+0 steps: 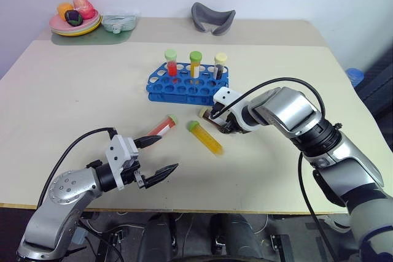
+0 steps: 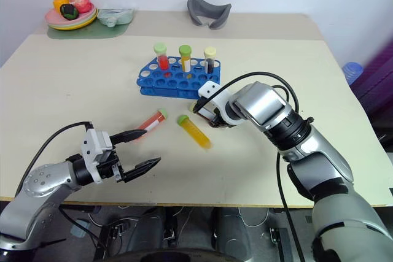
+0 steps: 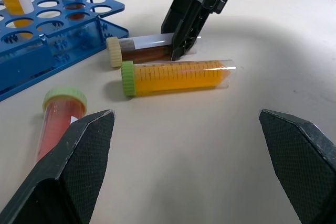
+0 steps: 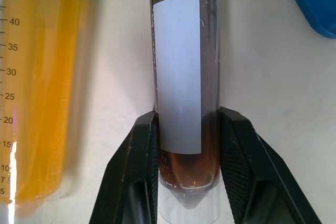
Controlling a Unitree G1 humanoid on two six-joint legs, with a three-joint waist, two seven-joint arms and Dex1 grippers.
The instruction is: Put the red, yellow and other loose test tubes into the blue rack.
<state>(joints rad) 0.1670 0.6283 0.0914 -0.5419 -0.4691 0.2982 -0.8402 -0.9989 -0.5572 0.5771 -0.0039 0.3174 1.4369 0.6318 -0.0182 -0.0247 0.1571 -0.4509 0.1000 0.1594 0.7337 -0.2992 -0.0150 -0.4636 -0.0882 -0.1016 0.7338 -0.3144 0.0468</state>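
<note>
Here the right gripper [image 1: 216, 119] has its two black fingers [image 4: 137, 166] closed on the brown-filled test tube with the cream cap and white label [image 3: 142, 49], pinching it near its conical tip as it lies on the pale tabletop [image 1: 73, 78] just in front of the blue plastic rack [image 1: 184, 84]. The left gripper [image 1: 156, 157] hovers with its jaws spread wide and nothing between them, near the red-filled tube with the green cap [image 1: 161, 127], which lies flat well short of the rack. The yellow-filled tube with the green cap [image 1: 206, 137] lies just beside the brown one, almost parallel to it. Three tubes already stand upright in the rack's back row.

The grip sits far toward the tip, so the capped end will likely sag when the tube comes up, and it could swivel between the fingers or slip out. Being so close, the yellow tube may be nudged and roll across the table as the brown one rises. The rack is light plastic, so a tilted tube catching a hole's rim could push it back or jostle the standing tubes.
</note>
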